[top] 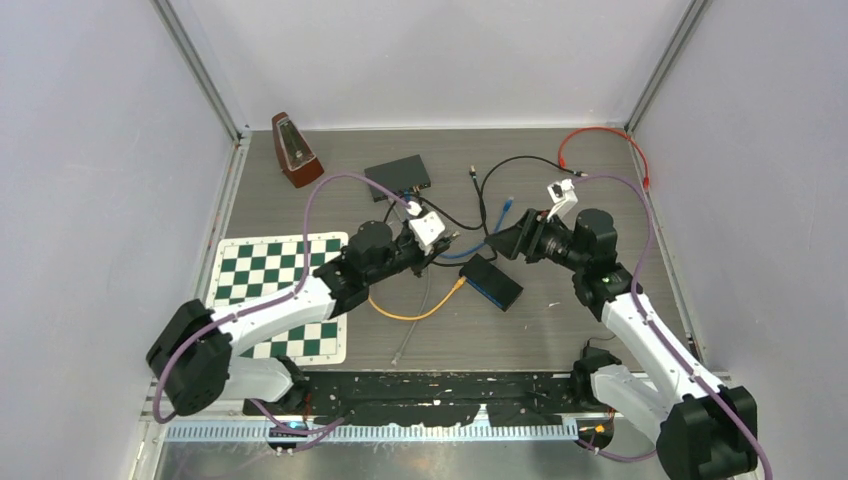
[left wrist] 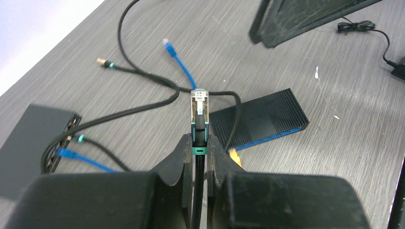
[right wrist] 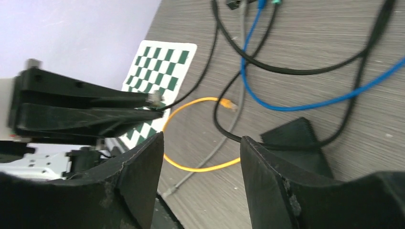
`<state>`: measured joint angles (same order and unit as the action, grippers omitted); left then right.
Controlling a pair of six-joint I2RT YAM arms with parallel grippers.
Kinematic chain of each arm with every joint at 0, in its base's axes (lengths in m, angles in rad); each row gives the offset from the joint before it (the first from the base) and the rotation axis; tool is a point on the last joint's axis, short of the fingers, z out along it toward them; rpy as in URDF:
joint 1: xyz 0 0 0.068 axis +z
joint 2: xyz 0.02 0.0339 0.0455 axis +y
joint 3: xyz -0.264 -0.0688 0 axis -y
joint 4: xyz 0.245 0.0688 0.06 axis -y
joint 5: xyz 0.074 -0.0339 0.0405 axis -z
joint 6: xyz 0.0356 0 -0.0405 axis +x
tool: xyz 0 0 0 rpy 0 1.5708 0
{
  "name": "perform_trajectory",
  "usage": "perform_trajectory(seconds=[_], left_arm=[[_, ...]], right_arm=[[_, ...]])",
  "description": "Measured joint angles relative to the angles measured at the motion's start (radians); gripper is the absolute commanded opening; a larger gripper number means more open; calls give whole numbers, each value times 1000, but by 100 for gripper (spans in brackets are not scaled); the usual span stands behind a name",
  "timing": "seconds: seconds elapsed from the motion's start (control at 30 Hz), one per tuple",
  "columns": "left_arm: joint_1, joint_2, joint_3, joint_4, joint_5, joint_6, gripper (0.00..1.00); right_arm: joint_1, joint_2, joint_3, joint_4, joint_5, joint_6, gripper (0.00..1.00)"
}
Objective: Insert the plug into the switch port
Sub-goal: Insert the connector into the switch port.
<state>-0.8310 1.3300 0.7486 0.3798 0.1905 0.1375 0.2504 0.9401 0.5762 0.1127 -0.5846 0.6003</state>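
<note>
Left wrist cam: left fingers (left wrist: 177, 160) are clamped on the plug (left wrist: 199, 102), its clear end poking past the tips. Right fingers (right wrist: 138, 171) are spread open.

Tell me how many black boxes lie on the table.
2. The far box sits right of the metronome; the near box lies mid-table, by the yellow cable. Others may be hidden.

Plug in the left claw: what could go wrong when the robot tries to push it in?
The left gripper pinches the plug only by its collar, so it may tilt or slip when pushed. The right gripper is open and holds nothing, so the black switch could slide away. A black cable loops right beside the switch and might snag.
</note>
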Motion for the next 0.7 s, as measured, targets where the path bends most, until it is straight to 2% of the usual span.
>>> perform_trajectory(seconds=[0.17, 0.3, 0.5, 0.7], left_arm=[[-5, -101, -33, -98, -98, -78, 0], [-51, -129, -70, -149, -193, -155, 0], [-145, -122, -130, -212, -254, -237, 0], [-222, -48, -132, -198, -266, -311, 0]], right_arm=[[-78, 6, -6, -103, 14, -101, 67], [-116, 107, -20, -150, 17, -173, 66], [-126, 276, -23, -198, 2, -251, 66], [-126, 384, -21, -208, -2, -300, 65]])
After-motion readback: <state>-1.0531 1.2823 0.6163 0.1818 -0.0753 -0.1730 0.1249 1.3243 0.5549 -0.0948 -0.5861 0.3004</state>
